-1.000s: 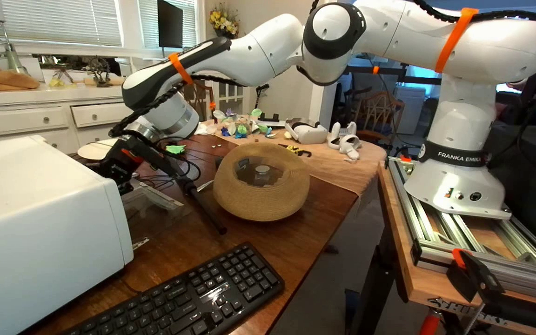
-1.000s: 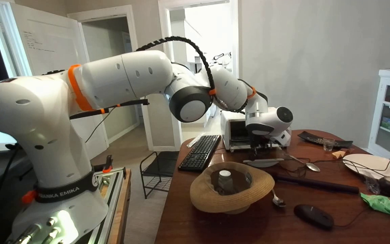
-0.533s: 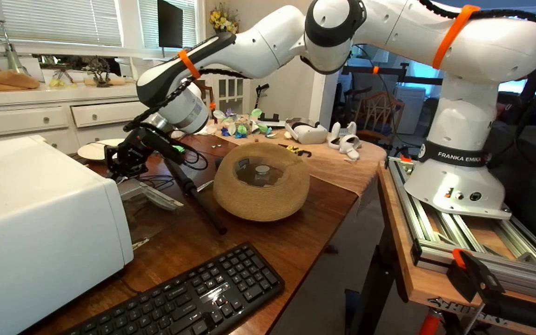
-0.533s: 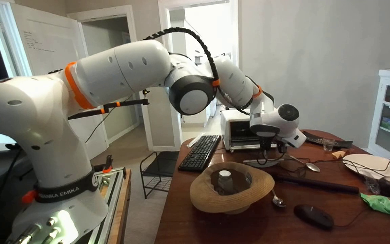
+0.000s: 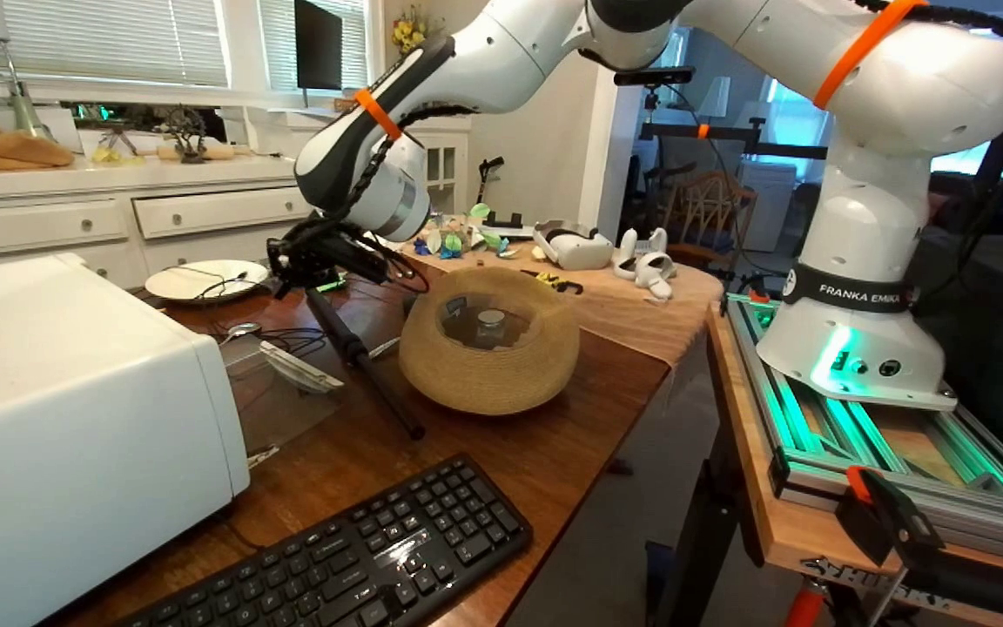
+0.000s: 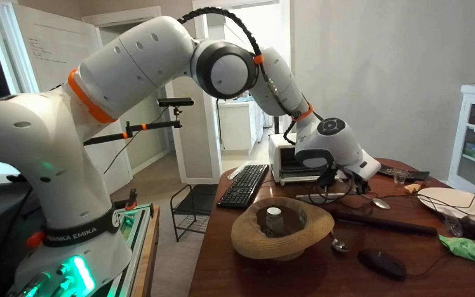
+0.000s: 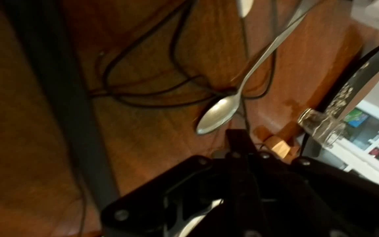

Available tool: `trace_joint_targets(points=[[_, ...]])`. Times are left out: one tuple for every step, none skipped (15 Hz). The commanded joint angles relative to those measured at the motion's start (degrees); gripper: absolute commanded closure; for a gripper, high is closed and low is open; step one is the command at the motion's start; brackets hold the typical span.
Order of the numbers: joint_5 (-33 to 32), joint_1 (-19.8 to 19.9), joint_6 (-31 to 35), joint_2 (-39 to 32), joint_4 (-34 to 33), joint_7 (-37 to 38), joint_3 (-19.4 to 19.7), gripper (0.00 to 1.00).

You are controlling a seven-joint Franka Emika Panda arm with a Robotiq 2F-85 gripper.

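The clenched, empty jaws near the spoon (image 7: 220, 113) could snag the cable (image 7: 153, 106) if they dip lower.

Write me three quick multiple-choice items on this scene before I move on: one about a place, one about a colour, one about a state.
1. Where does the white-capped jar stand?
A) On the keyboard
B) On the plate
C) Inside the straw hat

2. What colour is the crumpled packet on the table?
A) Green
B) Red
C) Blue

3. How does the claw stand?
A) Wide open
B) Shut
C) Half open

Right letters:
1: C, since both exterior views show its cap within the hat's upturned opening.
2: A, since it shows bright green in an exterior view.
3: B, since its jaws stand together in the wrist view.
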State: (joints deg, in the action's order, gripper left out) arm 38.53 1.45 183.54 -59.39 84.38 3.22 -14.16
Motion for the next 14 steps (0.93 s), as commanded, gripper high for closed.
trace_joint_targets(points=[[7.4,-10.4,3.3,9.9,14.1,7.1,14.3,1.00],[8.5,-14.1,2.2,11.4,17.0,9.4,19.0,1.00],[8.9,-17.6,0.7,12.2,19.5,11.7,23.3,1.00],[9.3,-21.5,-1.2,12.8,21.9,13.9,27.8,1.00],[9.0,-25.5,-3.5,12.8,23.7,16.6,32.3,1.00],[7.9,-29.3,-6.3,12.5,25.1,19.8,36.7,1.00],[6.5,-33.3,-10.4,11.7,25.7,23.2,41.2,1.00],[5.6,-34.7,-13.6,10.1,24.0,24.6,42.7,1.00],[4.4,-36.7,-16.2,9.4,23.3,26.5,44.9,1.00],[3.9,-37.4,-17.3,8.6,21.6,26.9,45.5,1.00],[-3.3,-35.4,-16.4,9.9,21.5,31.6,43.7,1.00],[-5.2,-34.8,-15.5,9.5,19.6,32.1,43.1,1.00],[-8.7,-34.2,-16.2,9.3,17.8,34.2,43.0,1.00],[-11.6,-32.5,-17.3,9.2,16.0,35.3,41.8,1.00]])
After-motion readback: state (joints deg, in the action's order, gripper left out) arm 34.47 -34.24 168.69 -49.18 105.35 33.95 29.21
